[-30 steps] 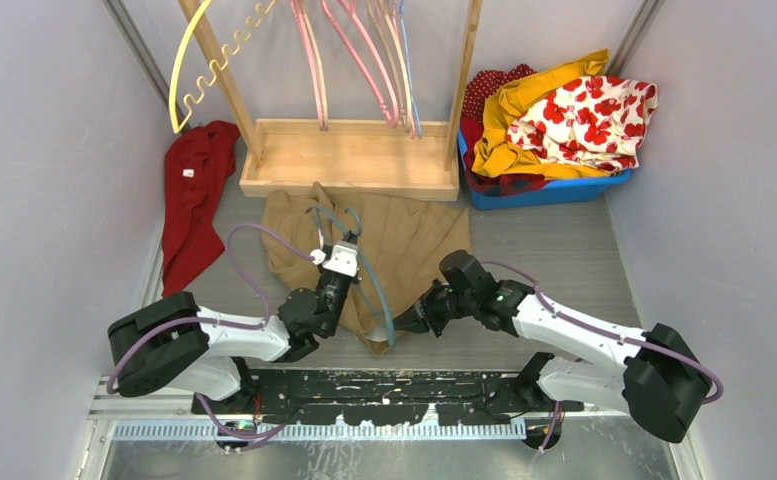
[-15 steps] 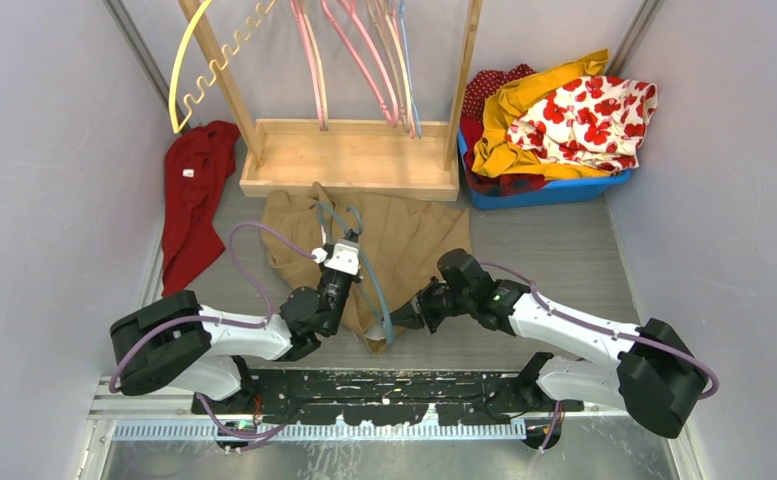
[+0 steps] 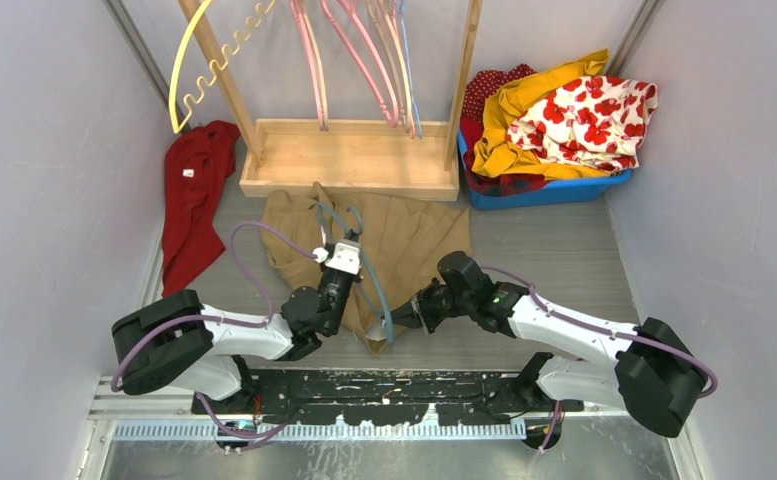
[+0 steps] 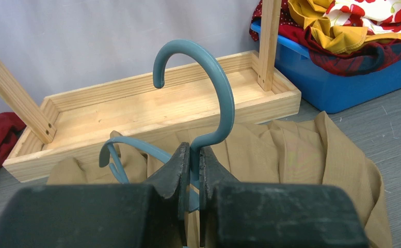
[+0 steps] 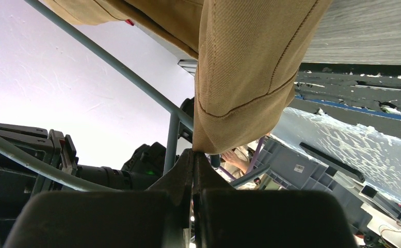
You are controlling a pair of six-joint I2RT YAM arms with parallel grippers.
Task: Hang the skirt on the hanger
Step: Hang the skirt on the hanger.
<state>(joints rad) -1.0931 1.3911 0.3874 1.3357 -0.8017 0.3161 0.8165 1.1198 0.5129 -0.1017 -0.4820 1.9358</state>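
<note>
- Closest to me, the right gripper (image 5: 193, 157) is closed tightly on a corner of the hem of the skirt (image 3: 414, 238), at the near edge of the cloth.
- In the right wrist view this corner is lifted, and the tan cloth hangs from the closed fingers.
- Farther back and a little to the left of it, the left gripper (image 4: 190, 163) is closed on the neck of the teal hanger (image 4: 221, 90), right below the hook.
- The hook stands upright above the left fingers, and its open end curls to the left.
- One arm of the hanger runs down toward the near edge of the skirt, between the two grippers.
- The skirt is spread on the grey table (image 3: 564, 255), wrinkled, and its far edge touches the wooden base (image 3: 354, 158) of the rack.
- The skirt is not yet hung on the hanger; whether the hanger arm goes inside the cloth, I cannot tell.
- Right of the wooden base stands a blue bin (image 3: 554, 192) full of yellow, red and flowered clothes.
- Left of the base, a red garment (image 3: 192, 200) lies along the wall.
- Farthest away, pink hangers (image 3: 314, 60) hang on the rack, and a yellow hanger (image 3: 179, 70) hangs at its left post.
</note>
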